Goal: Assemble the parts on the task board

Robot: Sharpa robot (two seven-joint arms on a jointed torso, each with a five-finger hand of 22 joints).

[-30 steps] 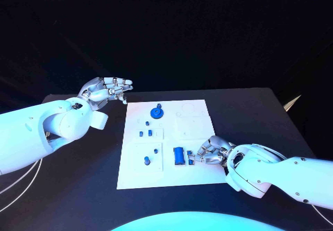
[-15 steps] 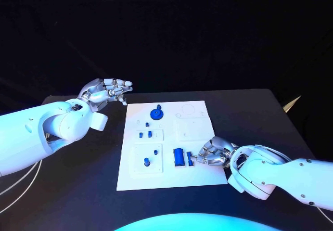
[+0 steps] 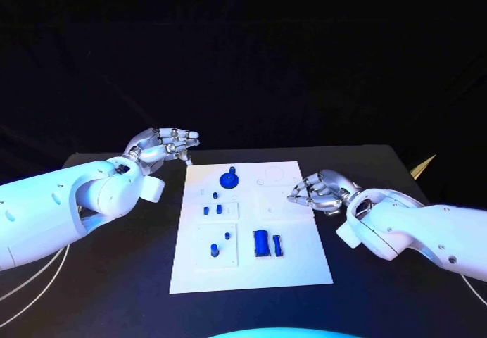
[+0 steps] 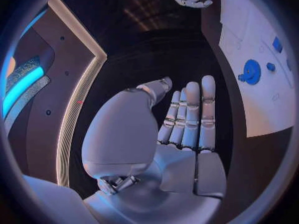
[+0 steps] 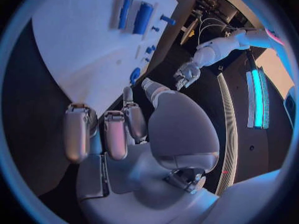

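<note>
Right hand moved away from over board's near right area since a second ago, now over task board right edge, fingers curled, empty. Left hand hovers beyond board's far left corner, fingers apart, empty. Blue block pair lies mid-board: likely light, rigid, smooth; pinch long sides.

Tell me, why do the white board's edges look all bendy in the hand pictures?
Both wrist views use a fisheye lens, so the task board curves in the right wrist view and again in the left wrist view; in the head view its edges run straight.
</note>
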